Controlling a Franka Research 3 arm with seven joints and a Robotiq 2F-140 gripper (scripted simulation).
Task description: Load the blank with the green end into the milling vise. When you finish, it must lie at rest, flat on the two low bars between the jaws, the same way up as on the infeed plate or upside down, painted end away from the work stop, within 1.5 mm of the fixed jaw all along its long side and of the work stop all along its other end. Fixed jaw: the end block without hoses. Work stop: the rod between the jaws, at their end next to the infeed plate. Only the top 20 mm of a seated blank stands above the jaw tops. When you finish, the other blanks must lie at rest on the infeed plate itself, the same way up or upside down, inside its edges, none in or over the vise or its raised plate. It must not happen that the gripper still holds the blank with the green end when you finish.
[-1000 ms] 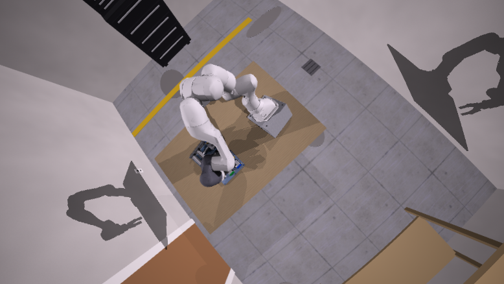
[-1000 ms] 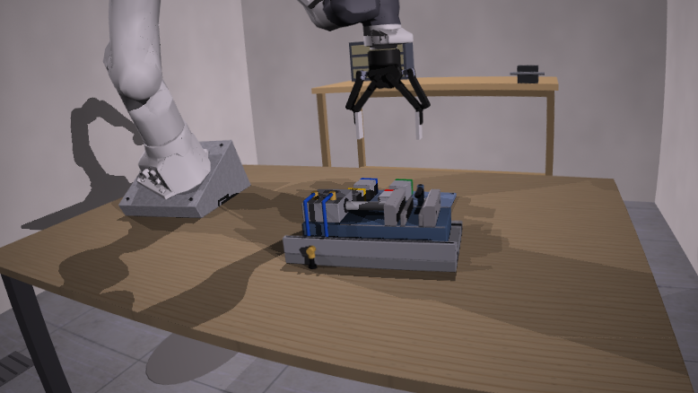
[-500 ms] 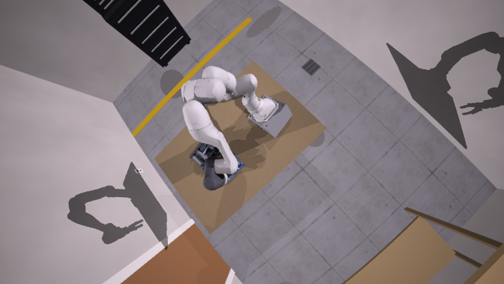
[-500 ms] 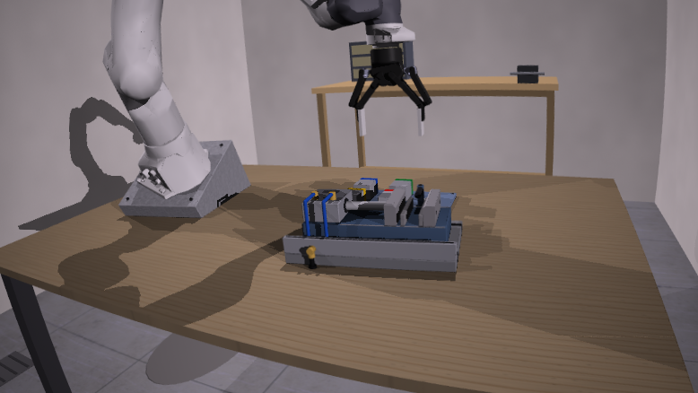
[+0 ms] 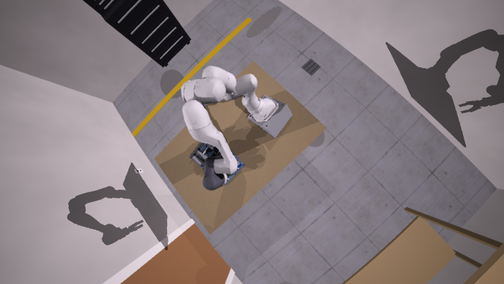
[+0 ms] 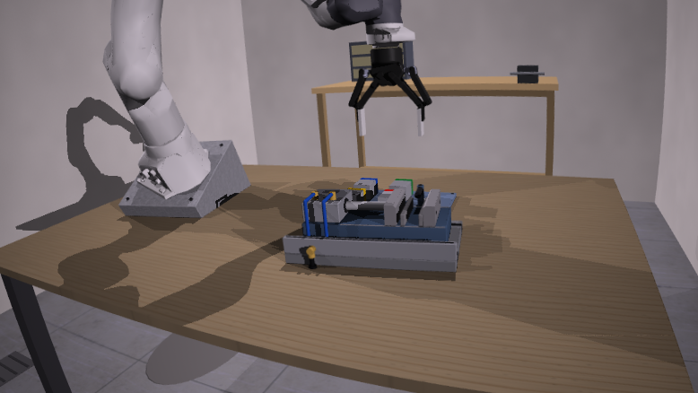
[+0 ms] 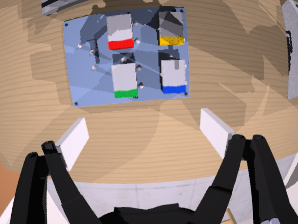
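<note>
Nearest in the exterior view, a grey and blue milling vise (image 6: 376, 214) with 2 blue hoses at its left end sits on a grey raised plate (image 6: 370, 253) on the wooden surface (image 6: 439, 312). Behind it, the pale blue infeed plate (image 7: 80, 70) carries 4 grey metal blanks, the blank with the green end (image 7: 124, 78) lying flat beside the blue-ended blank (image 7: 173, 75), with the red-ended blank (image 7: 120, 32) and the yellow-ended blank (image 7: 170, 30) in the other row. High above them hangs the black gripper (image 6: 388, 122), spread fully wide with nothing between its white-tipped fingers (image 6: 362, 122), in front of a far wooden side table (image 6: 439, 85).
</note>
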